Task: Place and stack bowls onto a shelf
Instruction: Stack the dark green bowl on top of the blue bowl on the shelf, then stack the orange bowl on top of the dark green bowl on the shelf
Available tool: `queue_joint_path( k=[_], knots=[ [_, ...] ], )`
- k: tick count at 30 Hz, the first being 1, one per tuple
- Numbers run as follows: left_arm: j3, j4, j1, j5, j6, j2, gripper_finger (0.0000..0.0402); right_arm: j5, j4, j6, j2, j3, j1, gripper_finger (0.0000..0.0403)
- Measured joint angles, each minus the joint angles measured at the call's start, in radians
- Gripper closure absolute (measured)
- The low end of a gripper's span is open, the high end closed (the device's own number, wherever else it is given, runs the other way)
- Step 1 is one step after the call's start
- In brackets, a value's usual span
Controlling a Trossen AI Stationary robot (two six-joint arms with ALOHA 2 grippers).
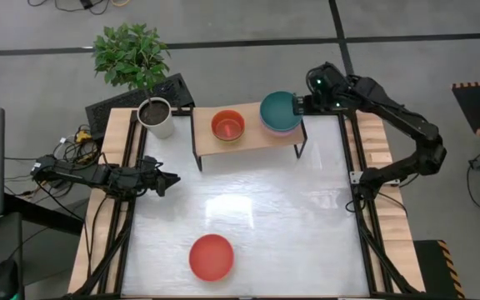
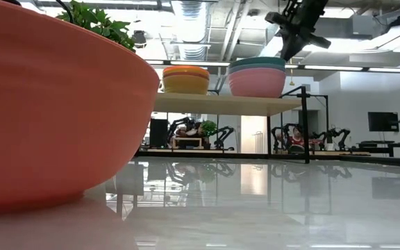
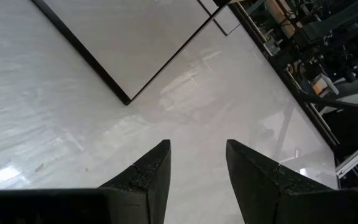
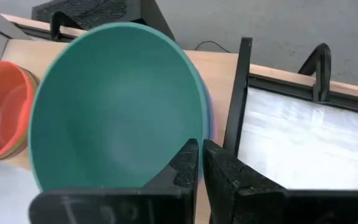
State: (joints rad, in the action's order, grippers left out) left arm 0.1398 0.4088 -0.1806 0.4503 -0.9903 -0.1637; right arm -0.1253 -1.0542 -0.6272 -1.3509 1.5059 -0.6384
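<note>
A dark green bowl sits nested on top of a pink bowl at the right end of the light-wood shelf. My right gripper is at this bowl's right rim, shut on it. A red bowl over a yellow one stands on the shelf's left half. Another red bowl rests on its base on the table near the near edge. My left gripper is open over bare table at the left edge. My right gripper pinches the dark green bowl's rim on its right side, one finger inside the bowl and one outside. The fingers come from above and from the right, slanting down. The bowl sits level, nested in the pink bowl on the shelf.
A white plant pot with a leafy plant stands at the far left corner, beside the shelf's left end. The shelf's black legs stand on the table. Bare white tabletop lies between the shelf and the near red bowl.
</note>
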Motion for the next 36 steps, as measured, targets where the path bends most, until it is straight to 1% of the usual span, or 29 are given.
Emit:
queue_joint_path(
  k=[5, 7, 9, 12, 14, 15, 18, 20, 24, 27, 30, 33, 36],
  knots=[
    [0.0, 0.0, 0.0, 0.0, 0.0, 0.0, 0.0262, 0.005, 0.016, 0.007, 0.003, 0.001, 0.007, 0.0353],
    [0.0, 0.0, 0.0, 0.0, 0.0, 0.0, 0.0262, 0.043, 0.037, 0.007, 0.012, 0.018, 0.025, 0.0353],
    [0.0, -0.001, 0.0, 0.0, -0.001, 0.0, 0.0262, 0.105, 0.087, -0.009, 0.033, 0.05, 0.066, 0.0353],
    [0.0, -0.001, 0.0, -0.009, -0.001, 0.0, 0.0262, 0.176, 0.192, -0.053, 0.069, 0.07, 0.188, 0.0353],
    [0.0, -0.001, 0.0, -0.009, -0.001, 0.0, 0.0262, 0.175, 0.238, -0.077, 0.065, 0.07, 0.309, 0.035],
    [0.0, -0.001, 0.0, -0.009, -0.001, 0.0, 0.0262, 0.157, 0.249, -0.08, 0.051, 0.07, 0.373, 0.0347],
    [0.0, -0.001, 0.0, -0.009, -0.001, 0.0, 0.0262, 0.069, 0.263, -0.112, -0.017, 0.068, 0.561, 0.0329],
    [0.0, -0.001, 0.0, -0.009, -0.001, 0.0, 0.0262, 0.01, 0.283, -0.131, -0.08, 0.068, 0.667, 0.0308],
    [0.0, -0.001, 0.0, -0.009, -0.001, 0.0, 0.0262, -0.059, 0.354, -0.156, -0.223, 0.068, 0.808, 0.0255],
    [0.0, -0.001, 0.0, -0.008, -0.001, 0.0, 0.0262, -0.063, 0.411, -0.159, -0.338, 0.067, 0.874, 0.022],
    [0.0, -0.002, 0.0, -0.014, -0.001, 0.0, 0.0262, -0.06, 0.453, -0.16, -0.436, 0.067, 0.916, 0.0198],
    [0.0, -0.001, 0.0, -0.031, -0.001, 0.0, 0.0262, -0.06, 0.489, -0.167, -0.51, 0.067, 0.944, 0.0189],
    [0.0, 0.0, 0.0, -0.045, -0.002, 0.0, 0.0262, -0.06, 0.511, -0.168, -0.557, 0.067, 0.962, 0.0189]
  ],
)
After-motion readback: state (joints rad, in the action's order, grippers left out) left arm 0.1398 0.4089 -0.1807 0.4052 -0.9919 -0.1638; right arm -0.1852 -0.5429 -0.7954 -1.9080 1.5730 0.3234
